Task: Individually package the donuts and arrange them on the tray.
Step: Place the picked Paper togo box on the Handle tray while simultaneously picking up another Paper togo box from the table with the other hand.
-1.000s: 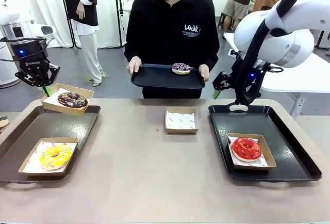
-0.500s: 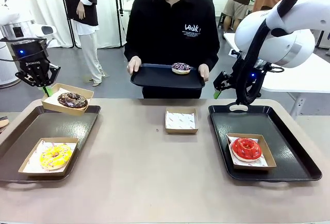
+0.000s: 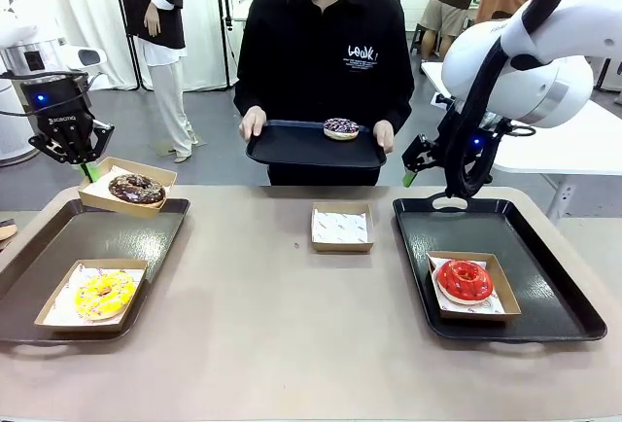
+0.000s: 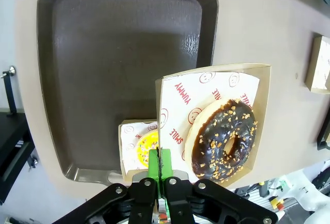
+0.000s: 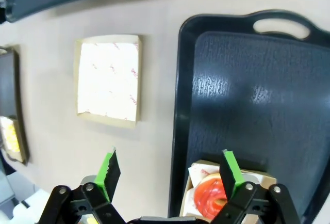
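Note:
My left gripper (image 3: 87, 167) is shut on the rim of a brown box (image 3: 128, 187) with the chocolate donut (image 3: 136, 189) in it, held tilted over the far edge of the left tray (image 3: 97, 237). In the left wrist view, the fingers (image 4: 153, 166) pinch that box's wall beside the chocolate donut (image 4: 223, 140). The yellow donut (image 3: 104, 293) lies boxed on the left tray. The red donut (image 3: 464, 280) sits boxed on the right tray (image 3: 544, 276). My right gripper (image 3: 426, 171) hangs open above that tray's far left corner, and in its wrist view the gripper (image 5: 170, 168) is empty. A person holds a dark tray (image 3: 292, 146) carrying the purple sprinkled donut (image 3: 341, 128).
An empty paper-lined box (image 3: 341, 228) stands mid-table near the far edge, between the two trays; it also shows as a box (image 5: 108, 79) left of the right tray (image 5: 247, 90). The person stands right behind the table's far side.

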You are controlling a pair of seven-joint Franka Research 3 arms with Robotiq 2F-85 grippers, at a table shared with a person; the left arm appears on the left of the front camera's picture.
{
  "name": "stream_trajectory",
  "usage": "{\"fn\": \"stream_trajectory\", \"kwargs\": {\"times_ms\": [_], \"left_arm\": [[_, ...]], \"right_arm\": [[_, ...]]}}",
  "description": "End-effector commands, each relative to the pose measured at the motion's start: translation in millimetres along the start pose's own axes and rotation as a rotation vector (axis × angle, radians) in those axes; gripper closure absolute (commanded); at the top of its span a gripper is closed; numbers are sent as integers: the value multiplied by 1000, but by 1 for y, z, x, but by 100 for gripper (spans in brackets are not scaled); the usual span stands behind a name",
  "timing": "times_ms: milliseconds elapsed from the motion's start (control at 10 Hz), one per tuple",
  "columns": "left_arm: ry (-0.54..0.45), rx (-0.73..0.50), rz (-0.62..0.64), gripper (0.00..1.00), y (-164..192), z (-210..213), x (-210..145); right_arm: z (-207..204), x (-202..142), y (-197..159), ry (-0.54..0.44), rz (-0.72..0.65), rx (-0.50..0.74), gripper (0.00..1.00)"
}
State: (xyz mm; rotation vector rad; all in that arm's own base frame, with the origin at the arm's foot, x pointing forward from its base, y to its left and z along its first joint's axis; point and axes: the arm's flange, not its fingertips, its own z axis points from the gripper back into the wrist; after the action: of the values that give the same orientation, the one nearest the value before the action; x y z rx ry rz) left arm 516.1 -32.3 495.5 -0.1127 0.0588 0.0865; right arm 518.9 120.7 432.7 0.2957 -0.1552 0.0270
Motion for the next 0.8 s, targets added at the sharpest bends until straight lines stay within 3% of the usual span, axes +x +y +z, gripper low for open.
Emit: {"fn": "stream_trajectory", "kwargs": {"times_ms": [0, 200, 700], "left_arm": [[-28, 14, -35, 99, 16, -6, 9], [-87, 99, -67, 99, 30, -11, 14], [-120, 137, -47, 99, 79, -27, 34]], "right_arm": [[-10, 6, 29, -13, -26, -150, 0], [-20, 14, 69, -20, -35, -237, 0], [-78, 43, 125, 25, -61, -348, 0]]}}
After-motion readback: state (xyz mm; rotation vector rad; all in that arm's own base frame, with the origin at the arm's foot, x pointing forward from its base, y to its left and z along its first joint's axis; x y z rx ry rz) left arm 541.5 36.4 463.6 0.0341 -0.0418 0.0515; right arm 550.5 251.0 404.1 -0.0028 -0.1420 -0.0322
